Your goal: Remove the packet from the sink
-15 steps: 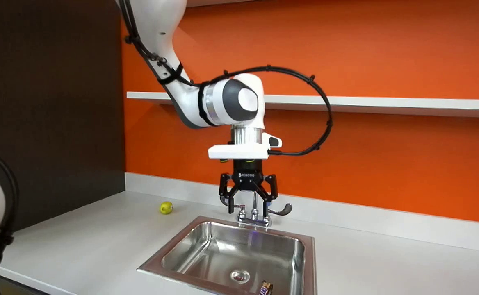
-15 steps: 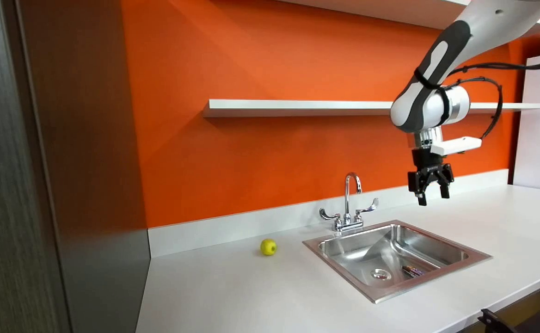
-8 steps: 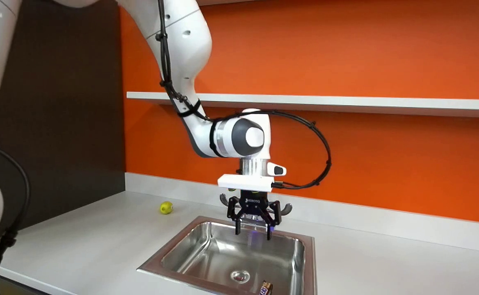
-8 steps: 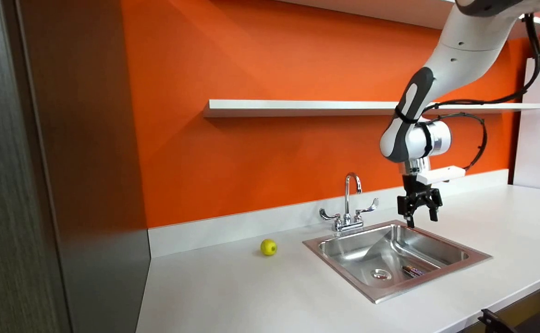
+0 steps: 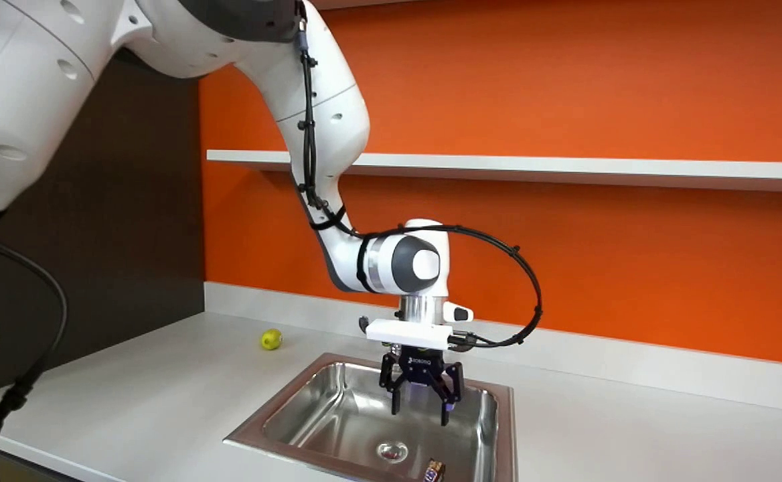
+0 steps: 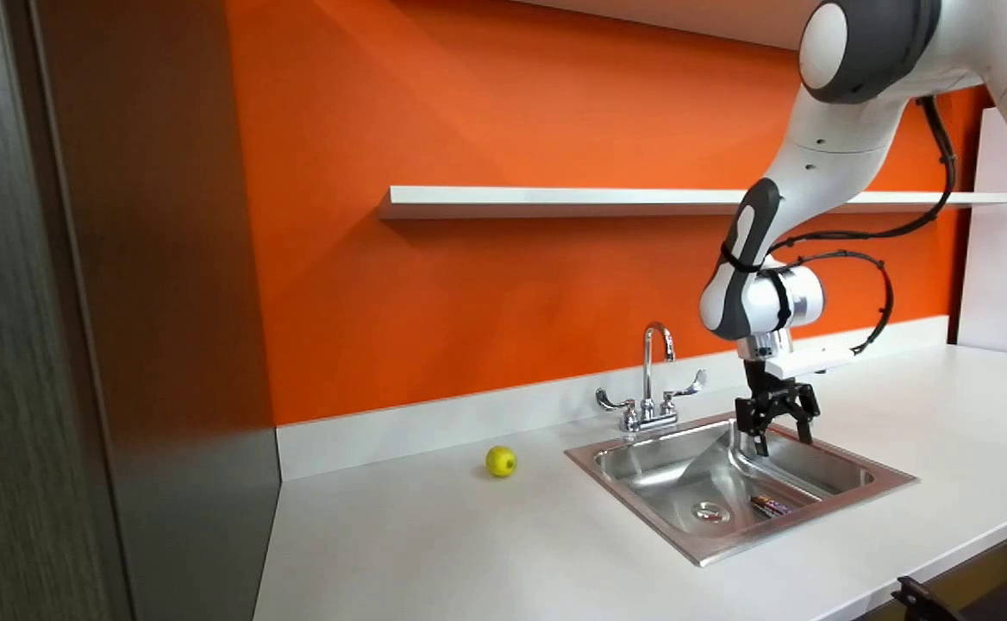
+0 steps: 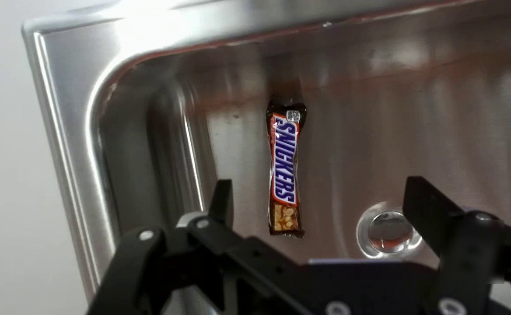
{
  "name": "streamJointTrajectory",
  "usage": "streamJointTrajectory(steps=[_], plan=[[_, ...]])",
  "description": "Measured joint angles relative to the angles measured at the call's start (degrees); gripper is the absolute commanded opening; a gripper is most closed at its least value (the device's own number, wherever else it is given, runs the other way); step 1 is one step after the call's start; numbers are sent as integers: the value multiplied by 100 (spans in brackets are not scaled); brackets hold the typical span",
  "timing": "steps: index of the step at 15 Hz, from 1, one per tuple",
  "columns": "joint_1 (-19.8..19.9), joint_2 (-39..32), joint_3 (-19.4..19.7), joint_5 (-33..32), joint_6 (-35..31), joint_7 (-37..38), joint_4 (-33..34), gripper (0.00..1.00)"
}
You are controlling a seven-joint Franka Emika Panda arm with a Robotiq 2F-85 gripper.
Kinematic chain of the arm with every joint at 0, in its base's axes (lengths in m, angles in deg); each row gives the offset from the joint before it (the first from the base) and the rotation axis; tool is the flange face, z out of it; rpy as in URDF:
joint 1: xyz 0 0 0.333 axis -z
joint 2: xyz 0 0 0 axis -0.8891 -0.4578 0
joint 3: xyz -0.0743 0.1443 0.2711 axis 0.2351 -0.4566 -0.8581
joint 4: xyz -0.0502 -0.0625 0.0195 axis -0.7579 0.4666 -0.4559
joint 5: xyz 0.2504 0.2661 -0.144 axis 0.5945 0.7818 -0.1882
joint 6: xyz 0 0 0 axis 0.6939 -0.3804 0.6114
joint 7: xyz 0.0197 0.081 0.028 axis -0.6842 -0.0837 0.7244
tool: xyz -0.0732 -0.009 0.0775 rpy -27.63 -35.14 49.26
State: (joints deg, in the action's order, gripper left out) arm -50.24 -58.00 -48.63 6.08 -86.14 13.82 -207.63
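One empty, spread gripper (image 5: 420,414) descends over the sink (image 5: 351,428), lower centre in an exterior view; grasping the packet (image 7: 285,162), mid-frame in the wrist view, likely follows.

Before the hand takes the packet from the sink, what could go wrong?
The packet lies at the bottom of the sink, so the open hand might strike metal before gripping.
In the wrist view, the packet appears nearer one finger than the other, so closing there might push it sideways.

The gripper (image 5: 420,408) points down, 2 fingers (image 7: 427,208) spread apart.
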Motion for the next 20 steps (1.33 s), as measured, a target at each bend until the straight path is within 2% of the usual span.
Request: streamJointTrajectory(steps=[11, 20], plan=[[55, -992, -14, 0, -156, 380, 462, 100], [79, -1046, -14, -5, -157, 382, 533, 100]])
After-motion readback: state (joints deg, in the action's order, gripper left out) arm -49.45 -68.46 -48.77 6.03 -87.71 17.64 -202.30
